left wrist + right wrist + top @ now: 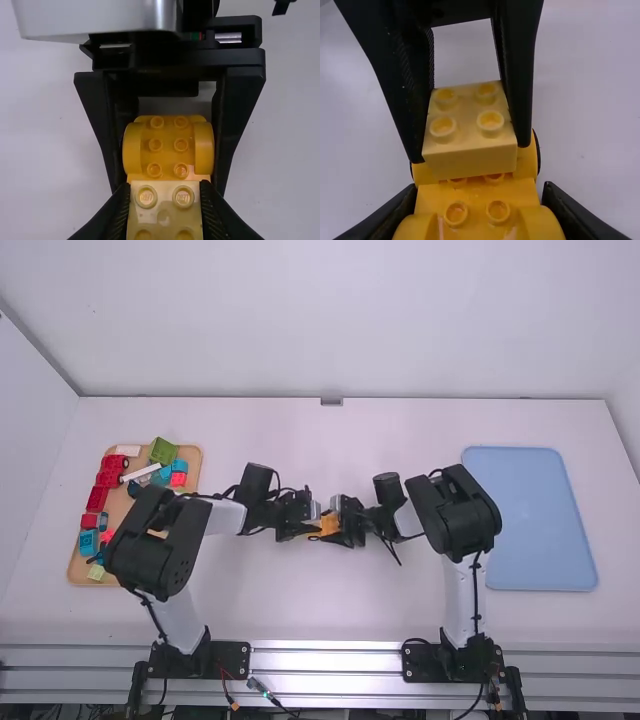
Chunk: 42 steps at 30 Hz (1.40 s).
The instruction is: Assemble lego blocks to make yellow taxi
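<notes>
Near the middle of the table, my left gripper [308,525] and right gripper [340,524] meet around the orange-yellow car body [328,525]. In the left wrist view, my left gripper [165,202] is partly open around a pale yellow 2x2-stud brick [164,202], studs facing the camera. Behind it shows the studded car body [168,145] with rounded fenders. My right gripper [479,197] grips the car body [477,197] by its sides in the right wrist view. The pale brick [471,127] overlaps the body's middle; whether it is fully seated I cannot tell.
On the far left, a wooden tray [190,455] holds red, blue, green and white blocks. A light-blue tray [530,520] lies at the right, beyond the right arm. The table's back edge meets a white wall [330,320].
</notes>
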### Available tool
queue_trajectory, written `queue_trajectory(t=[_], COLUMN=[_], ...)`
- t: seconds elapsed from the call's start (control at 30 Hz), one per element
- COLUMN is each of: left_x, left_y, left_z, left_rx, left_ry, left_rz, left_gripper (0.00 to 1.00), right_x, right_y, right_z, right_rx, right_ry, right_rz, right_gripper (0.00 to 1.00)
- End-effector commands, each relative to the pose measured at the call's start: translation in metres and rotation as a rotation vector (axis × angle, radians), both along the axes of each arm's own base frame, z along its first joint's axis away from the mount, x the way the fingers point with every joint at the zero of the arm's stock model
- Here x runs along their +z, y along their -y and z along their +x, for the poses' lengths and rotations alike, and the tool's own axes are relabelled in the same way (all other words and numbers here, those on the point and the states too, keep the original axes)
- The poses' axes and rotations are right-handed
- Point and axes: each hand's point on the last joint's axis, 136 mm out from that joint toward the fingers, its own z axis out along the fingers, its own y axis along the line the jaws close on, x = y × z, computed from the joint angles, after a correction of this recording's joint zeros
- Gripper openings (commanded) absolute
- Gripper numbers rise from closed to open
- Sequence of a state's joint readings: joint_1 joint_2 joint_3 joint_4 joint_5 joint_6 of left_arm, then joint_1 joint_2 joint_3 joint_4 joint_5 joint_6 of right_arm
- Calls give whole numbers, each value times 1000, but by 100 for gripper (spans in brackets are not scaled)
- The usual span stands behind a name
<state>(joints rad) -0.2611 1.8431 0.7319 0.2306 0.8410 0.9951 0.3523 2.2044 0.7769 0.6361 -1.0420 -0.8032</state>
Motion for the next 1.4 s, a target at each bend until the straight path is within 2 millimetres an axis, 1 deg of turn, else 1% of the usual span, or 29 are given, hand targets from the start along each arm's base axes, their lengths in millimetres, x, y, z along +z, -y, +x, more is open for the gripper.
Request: queue_trajectory(t=[0.0, 0.07, 0.13, 0.17, 0.23, 0.4, 0.47, 0.57, 0.6, 0.63, 0.7, 0.73, 0.83, 0.87, 0.9, 0.93, 0.97, 1.03, 1.13, 1.23, 1.3, 1.37], left_x=[6, 6, 6, 6, 7, 8, 10, 18, 24, 26, 37, 45, 53, 54, 54, 54, 52, 50, 41, 36, 35, 30], left_y=[5, 4, 5, 5, 5, 6, 6, 9, 8, 8, 7, 5, -4, -10, -12, -17, -22, -29, -35, -29, -26, -24], left_z=[-11, -11, -10, -10, -10, -8, -6, -2, 1, 1, 2, 4, 9, 12, 12, 15, 17, 18, 12, -4, -10, -10], left_rx=[-33, -33, -33, -33, -33, -34, -32, -16, -8, -9, -24, -28, -11, 7, 15, 34, 56, 79, 86, 9, -16, -8], left_ry=[-4, -4, -2, -2, -3, 12, 23, 11, 6, 5, 9, 10, -3, -13, -18, -28, -47, -70, -99, -81, -77, -84], left_rz=[-28, -28, -29, -29, -33, -37, -42, -86, -119, -130, -183, -224, -268, -277, -278, -278, -279, -275, -251, -235, -229, -202], left_gripper=[35, 38, 47, 48, 54, 59, 63, 67, 70, 71, 75, 79, 81, 77, 75, 65, 41, 2, 2, 2, 2, 2], right_x=[-18, -18, -18, -18, -18, -18, -18, -18, -18, -18, -18, -18, -18, -18, -18, -18, -18, -18, -18, -18, -18, -18], right_y=[7, 7, 7, 7, 7, 7, 7, 7, 7, 7, 7, 7, 7, 7, 7, 7, 7, 7, 7, 7, 7, 7], right_z=[-3, -3, -3, -3, -3, -3, -3, -3, -3, -3, -3, -3, -3, -3, -3, -3, -3, -3, -3, -3, -3, -3], right_rx=[-40, -40, -40, -40, -40, -40, -40, -41, -40, -41, -41, -41, -41, -41, -41, -40, -41, -41, -40, -41, -41, -40], right_ry=[-56, -57, -57, -57, -57, -57, -57, -57, -57, -57, -57, -57, -57, -57, -57, -57, -57, -57, -57, -57, -57, -57], right_rz=[-51, -51, -51, -51, -51, -52, -51, -52, -51, -52, -52, -52, -52, -52, -52, -51, -52, -52, -51, -52, -52, -51], right_gripper=[53, 53, 53, 53, 53, 53, 53, 53, 53, 53, 53, 53, 53, 53, 53, 53, 53, 52, 53, 53, 53, 53])
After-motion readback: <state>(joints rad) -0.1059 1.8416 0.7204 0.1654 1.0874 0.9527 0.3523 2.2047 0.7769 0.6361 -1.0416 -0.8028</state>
